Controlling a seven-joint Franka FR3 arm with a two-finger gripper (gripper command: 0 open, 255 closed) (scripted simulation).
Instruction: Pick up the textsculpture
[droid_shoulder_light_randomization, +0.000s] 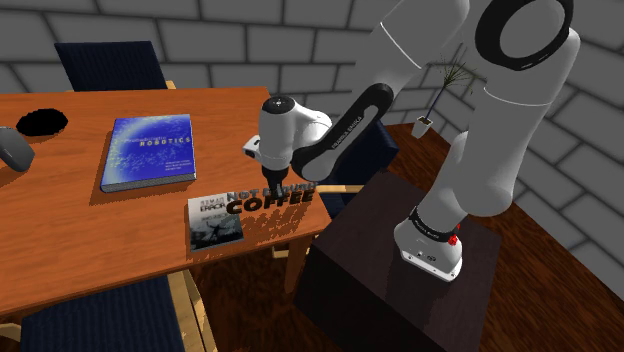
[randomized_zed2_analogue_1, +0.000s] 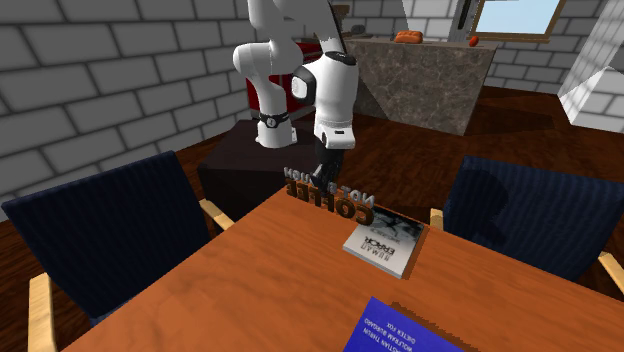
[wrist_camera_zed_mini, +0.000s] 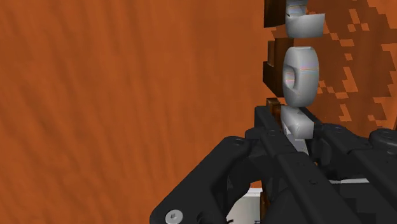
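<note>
**Gripper (wrist_camera_zed_mini: 296, 129) clasps the coffee lettering at the table's edge**

Black fingers (wrist_camera_zed_mini: 267, 127) sit nearest in the wrist view, drawn in to a narrow gap with one pale-topped letter of the textsculpture (wrist_camera_zed_mini: 299, 76) pressed between them. More letters run away from the hand, brown on their sides, over the orange table (wrist_camera_zed_mini: 127, 95).

The second exterior view adds the layout. A blue book (randomized_zed2_analogue_1: 400, 330) lies closest, then a grey booklet (randomized_zed2_analogue_1: 385, 243). Beyond it the textsculpture (randomized_zed2_analogue_1: 330, 195) stands upright along the table's far edge, reading COFFEE back to front. The gripper (randomized_zed2_analogue_1: 322, 172) points straight down onto its top. Navy chairs (randomized_zed2_analogue_1: 110, 240) flank the table, and a stone counter (randomized_zed2_analogue_1: 420, 80) stands far behind.

From the shoulder view the dark stand (droid_shoulder_light_randomization: 380, 270) is nearest. The arm (droid_shoulder_light_randomization: 500, 120) rises from it past the top of the picture, then slopes down toward that view's left. Its wrist turns vertical over the textsculpture (droid_shoulder_light_randomization: 270, 203), which rests on the table just beside the booklet.
</note>
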